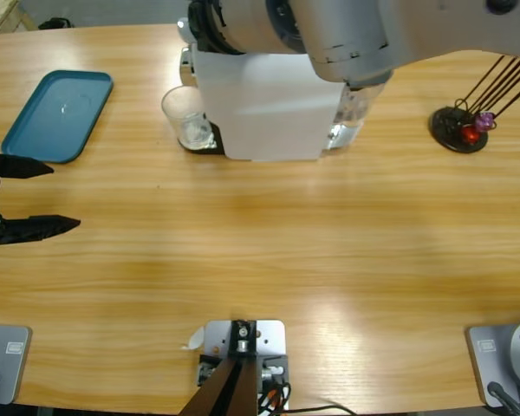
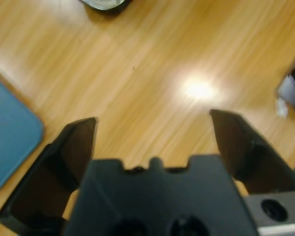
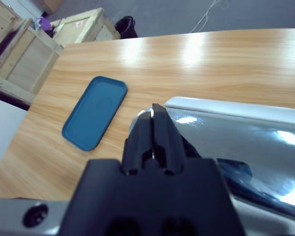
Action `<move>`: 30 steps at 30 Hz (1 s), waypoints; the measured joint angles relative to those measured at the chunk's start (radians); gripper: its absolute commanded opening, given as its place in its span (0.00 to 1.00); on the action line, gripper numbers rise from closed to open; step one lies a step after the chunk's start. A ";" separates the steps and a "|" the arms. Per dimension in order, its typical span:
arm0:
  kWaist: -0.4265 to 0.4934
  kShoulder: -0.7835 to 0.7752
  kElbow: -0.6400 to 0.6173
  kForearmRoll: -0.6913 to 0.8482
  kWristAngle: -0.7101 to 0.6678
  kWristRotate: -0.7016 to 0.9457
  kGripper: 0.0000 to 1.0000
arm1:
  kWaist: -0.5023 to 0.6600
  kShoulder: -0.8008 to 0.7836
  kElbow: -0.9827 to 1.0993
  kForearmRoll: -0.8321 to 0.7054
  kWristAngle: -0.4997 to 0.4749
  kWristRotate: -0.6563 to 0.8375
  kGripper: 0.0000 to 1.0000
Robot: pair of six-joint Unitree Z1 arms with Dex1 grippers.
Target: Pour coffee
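A white coffee machine (image 1: 260,108) stands at the back middle of the table, its shiny silver top (image 3: 236,132) filling the lower right of the right wrist view. A clear glass (image 1: 186,117) sits on the machine's left side; its base shows at the left wrist view's top edge (image 2: 105,4). No coffee is in view, and the glass looks clear. My right gripper (image 3: 154,112) is shut, jaws pressed together right over the machine's silver top, and its silver arm (image 1: 329,30) covers the machine's back. My left gripper (image 1: 65,197) hangs open and empty at the table's left edge, over bare wood (image 2: 152,115).
A blue tray (image 1: 56,114) lies at the back left, beside my left gripper (image 2: 10,142), and shows beyond the machine (image 3: 95,113). A black wire capsule stand (image 1: 459,130) with red and purple capsules is at the back right. Wooden crates (image 3: 24,54) stand past the table's end.
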 measured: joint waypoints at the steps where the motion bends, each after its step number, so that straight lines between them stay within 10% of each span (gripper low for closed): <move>1: 0.000 0.000 0.000 0.000 0.000 0.000 1.00 | 0.000 0.000 0.003 -0.004 0.000 0.000 0.00; 4: -0.001 0.000 0.000 0.000 0.000 0.000 1.00 | 0.000 0.000 0.004 -0.008 0.001 0.000 0.00; 6: -0.001 0.000 0.000 0.000 0.000 0.000 1.00 | 0.000 -0.001 0.004 -0.008 0.001 -0.018 0.63; 15: -0.001 0.002 0.000 -0.018 0.004 0.000 1.00 | 0.002 -0.038 -0.125 0.222 0.011 -0.335 1.00; 26: -0.001 0.002 0.002 -0.024 0.073 -0.057 1.00 | -0.113 -0.189 -0.365 0.669 -0.078 -0.366 0.98; 30: -0.001 0.002 0.002 -0.024 0.080 -0.057 1.00 | -0.197 -0.237 -0.365 0.731 -0.064 -0.366 0.29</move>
